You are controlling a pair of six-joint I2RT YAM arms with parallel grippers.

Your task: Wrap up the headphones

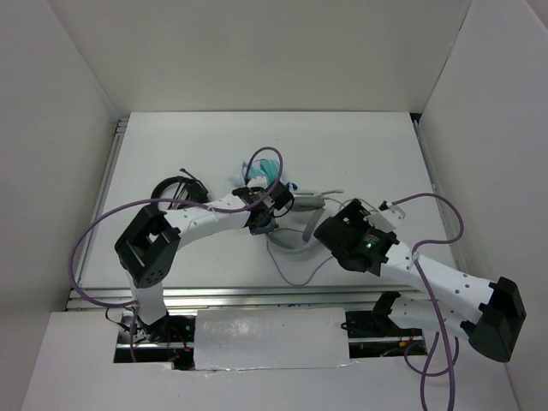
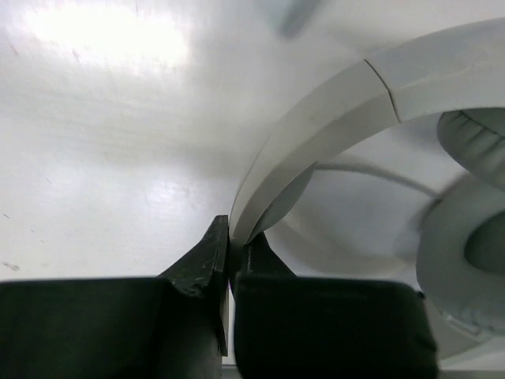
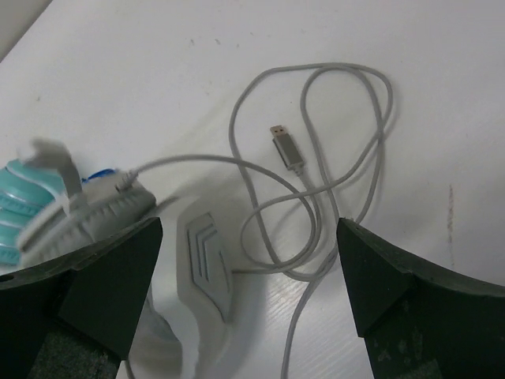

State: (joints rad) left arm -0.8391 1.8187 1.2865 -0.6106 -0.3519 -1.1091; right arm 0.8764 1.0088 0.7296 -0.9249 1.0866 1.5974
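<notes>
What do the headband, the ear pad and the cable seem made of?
Headband: seemingly hard plastic, matte light grey; smooth, with a crisp seam between sections. Ear pad: probably leatherette over foam; puffy, faint sheen. Cable: thin grey rubbery or plastic sheath, lying in loose loops; its plug has a shiny metal tip.

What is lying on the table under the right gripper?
Under the open right gripper: loose loops of the grey cable, its USB plug, and part of the white headphones. A teal bundle peeks beside them. The fingers cover the rest of the headphones.
</notes>
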